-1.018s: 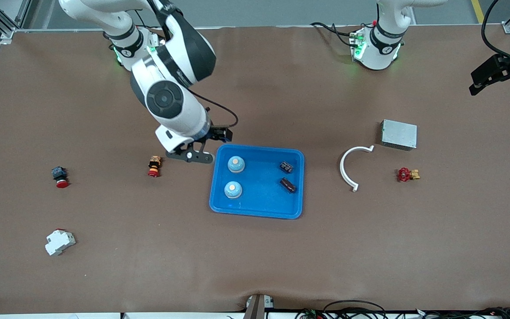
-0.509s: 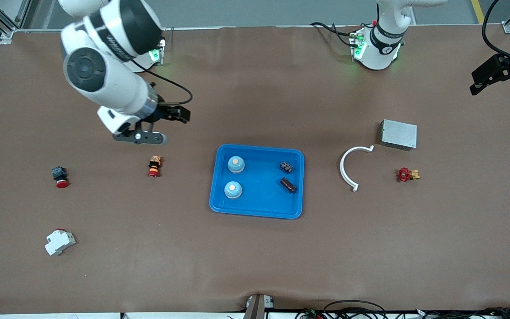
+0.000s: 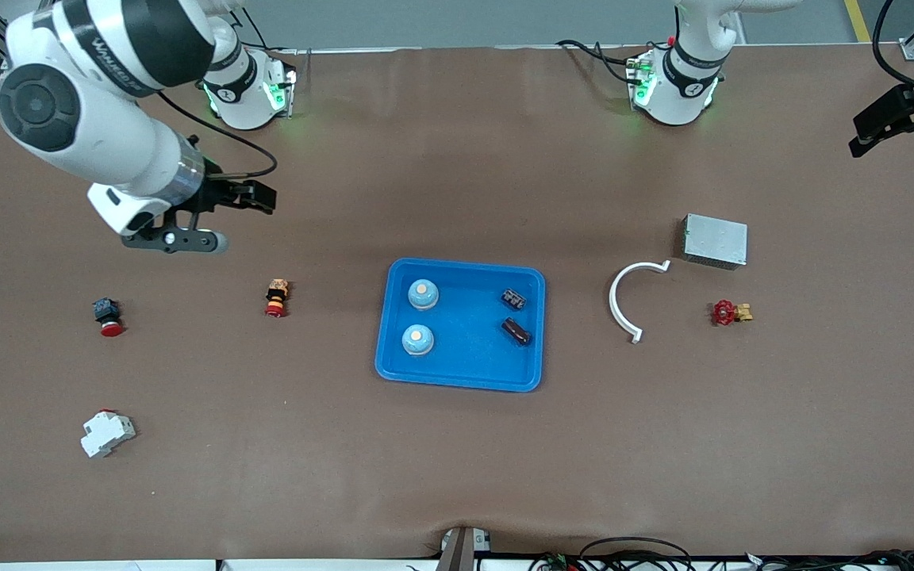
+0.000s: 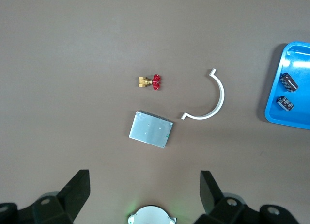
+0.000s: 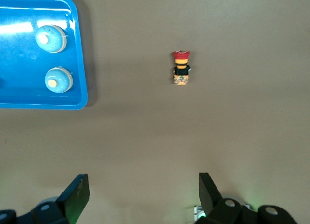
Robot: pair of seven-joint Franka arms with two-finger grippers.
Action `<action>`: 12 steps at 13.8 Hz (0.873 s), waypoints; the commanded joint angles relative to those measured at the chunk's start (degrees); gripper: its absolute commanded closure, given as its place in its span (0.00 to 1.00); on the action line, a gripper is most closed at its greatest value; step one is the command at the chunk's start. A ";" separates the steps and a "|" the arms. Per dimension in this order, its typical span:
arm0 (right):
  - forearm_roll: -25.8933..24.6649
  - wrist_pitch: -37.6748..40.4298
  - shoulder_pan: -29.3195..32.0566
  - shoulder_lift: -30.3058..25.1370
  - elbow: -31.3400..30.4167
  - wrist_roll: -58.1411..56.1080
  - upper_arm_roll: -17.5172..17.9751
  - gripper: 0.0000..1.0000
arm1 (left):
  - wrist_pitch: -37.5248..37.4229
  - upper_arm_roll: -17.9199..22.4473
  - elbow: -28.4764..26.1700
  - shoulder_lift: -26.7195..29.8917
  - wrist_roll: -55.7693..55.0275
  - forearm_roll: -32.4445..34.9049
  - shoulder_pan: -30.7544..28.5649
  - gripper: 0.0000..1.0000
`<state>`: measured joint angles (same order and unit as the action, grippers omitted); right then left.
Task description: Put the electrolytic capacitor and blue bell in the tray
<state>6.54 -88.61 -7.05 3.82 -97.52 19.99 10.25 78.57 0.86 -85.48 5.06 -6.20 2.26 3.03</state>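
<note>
The blue tray (image 3: 465, 353) lies mid-table. Two blue bells (image 3: 423, 294) (image 3: 417, 340) stand in it at the right arm's end. Two dark electrolytic capacitors (image 3: 513, 299) (image 3: 516, 331) lie in it at the left arm's end. My right gripper (image 3: 175, 240) hangs open and empty over bare mat, off the tray toward the right arm's end. Its wrist view shows the tray (image 5: 19, 64), both bells (image 5: 51, 38) (image 5: 58, 79) and the open right gripper (image 5: 143, 190). My left gripper (image 3: 901, 131) waits open at the table's edge. The left wrist view has the tray (image 4: 298, 59) and the capacitors (image 4: 289, 81) (image 4: 285, 103).
Toward the right arm's end lie a red-and-yellow push button (image 3: 275, 297), a black-and-red button (image 3: 106, 316) and a white breaker (image 3: 107, 433). Toward the left arm's end lie a white curved clip (image 3: 631, 297), a metal box (image 3: 715, 240) and a red valve (image 3: 731, 312).
My right gripper has drawn away from the tray's edge, rising and swinging toward the right arm's end of the table, open and empty throughout. The left arm has hardly moved.
</note>
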 commanded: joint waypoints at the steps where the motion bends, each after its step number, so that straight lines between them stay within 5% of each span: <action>1: -0.48 0.54 4.06 -2.24 -1.71 -3.99 1.44 0.00 | -0.70 0.11 -0.30 0.74 0.66 -1.30 -0.39 0.00; 12: -1.53 1.77 9.16 -3.03 0.22 -12.79 0.47 0.00 | 1.50 -2.96 -0.84 -0.05 1.01 -1.30 -0.83 0.00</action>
<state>5.37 -87.64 0.70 2.30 -97.18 8.63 10.05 79.78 -1.24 -87.39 4.94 -5.91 2.26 2.49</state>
